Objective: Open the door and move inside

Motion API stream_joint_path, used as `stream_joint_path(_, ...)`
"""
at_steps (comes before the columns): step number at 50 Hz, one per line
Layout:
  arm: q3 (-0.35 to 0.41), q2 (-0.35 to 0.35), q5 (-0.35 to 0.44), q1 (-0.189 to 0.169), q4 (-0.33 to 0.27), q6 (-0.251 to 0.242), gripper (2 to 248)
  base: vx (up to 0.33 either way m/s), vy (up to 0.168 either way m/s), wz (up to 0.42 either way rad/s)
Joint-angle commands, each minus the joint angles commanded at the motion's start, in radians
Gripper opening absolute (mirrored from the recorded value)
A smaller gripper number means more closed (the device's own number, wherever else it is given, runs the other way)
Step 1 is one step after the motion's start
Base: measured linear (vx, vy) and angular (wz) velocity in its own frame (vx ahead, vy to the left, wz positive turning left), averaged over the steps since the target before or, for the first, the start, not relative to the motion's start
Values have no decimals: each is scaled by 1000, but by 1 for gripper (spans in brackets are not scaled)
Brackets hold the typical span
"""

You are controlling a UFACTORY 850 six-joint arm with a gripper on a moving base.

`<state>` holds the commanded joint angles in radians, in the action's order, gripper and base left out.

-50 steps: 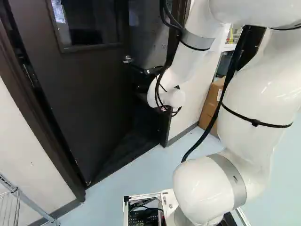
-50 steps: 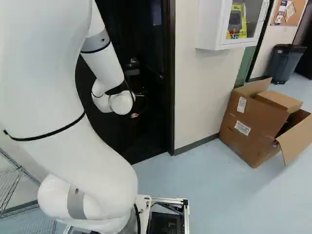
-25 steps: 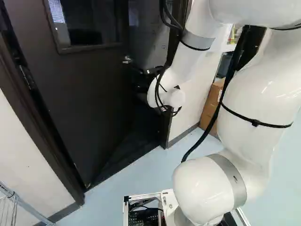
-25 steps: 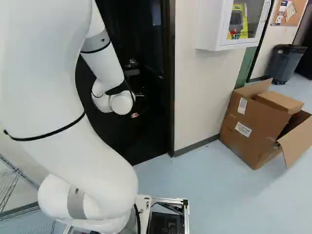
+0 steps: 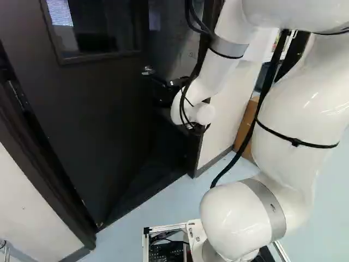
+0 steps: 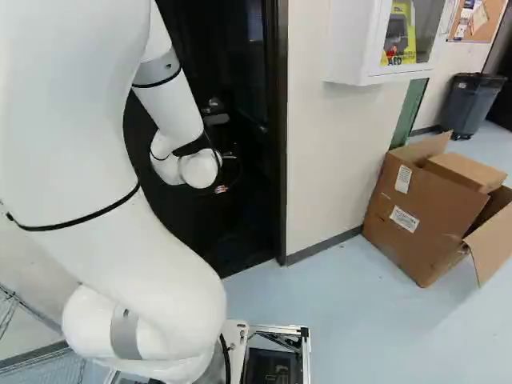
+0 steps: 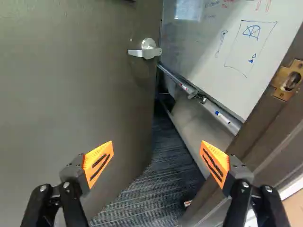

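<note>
The base has moved: around the arm, unchanged in pose, the door has shifted and sits a little closer. The gripper is spread wide and empty, before the door's free edge. Across the gap from that edge stands the frame. The door is already ajar, swung inward, its lever beyond the fingers; past it hangs a whiteboard. So the job looks to be entry now — the frame probably the snag.

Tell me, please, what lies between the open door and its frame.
Dark carpet lies there, with a small red-and-white thing beside the frame, and a whiteboard beyond; the wrist view shows this.
</note>
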<state>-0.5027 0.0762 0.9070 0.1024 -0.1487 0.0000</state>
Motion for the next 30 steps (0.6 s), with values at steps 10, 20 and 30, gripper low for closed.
stream_joint_path(10,0,0,0,0,0,0,247,100,69,-19)
stream_joint_path(20,0,0,0,0,0,0,247,65,60,-13)
stream_joint_path(30,0,0,0,0,0,0,247,62,59,-14)
